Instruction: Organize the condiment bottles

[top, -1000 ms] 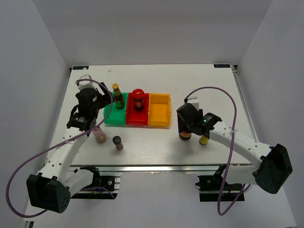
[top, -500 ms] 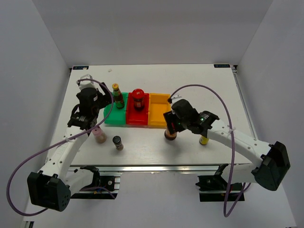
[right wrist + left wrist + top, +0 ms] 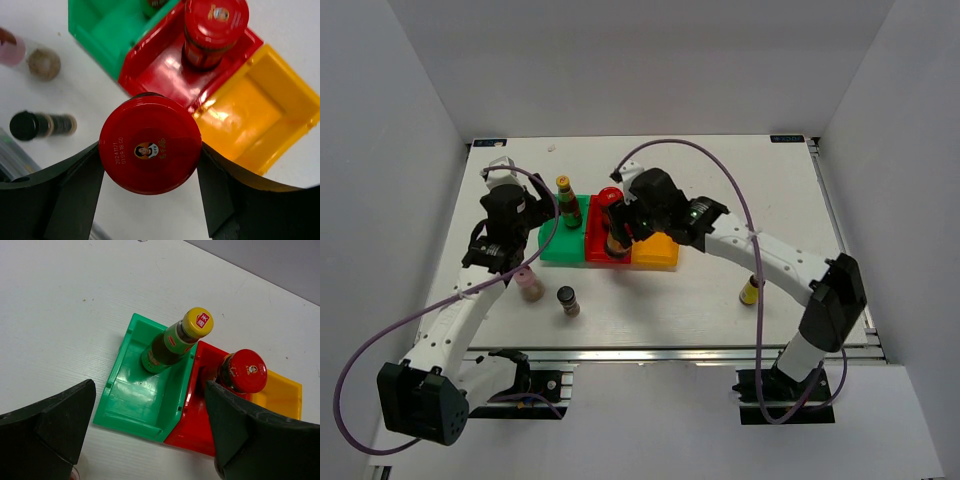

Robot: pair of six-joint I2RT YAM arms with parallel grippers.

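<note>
On the desk's point(image 3: 650, 315) left, pink shaker point(image 3: 529, 286) and dark shaker point(image 3: 567, 300) unsorted, near a wide-open, empty left end effector point(image 3: 150, 405). In green bin point(image 3: 125, 390), tall bottle point(image 3: 175, 340). Over red bin point(image 3: 165, 65), by one jar point(image 3: 216, 30) standing inside, second jar point(image 3: 150, 145) clamped in right end effector point(image 3: 150, 155), likely pairing like with like. Far right, yellow bottle point(image 3: 749, 293) waiting.

White arm links point(image 3: 450, 328), black joints point(image 3: 418, 405), purple cables point(image 3: 670, 142)

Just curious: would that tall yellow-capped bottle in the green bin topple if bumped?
Likely tips easily: the tall yellow-capped bottle is slim and high for its base. The low walls of the green bin would probably catch only its foot.
</note>
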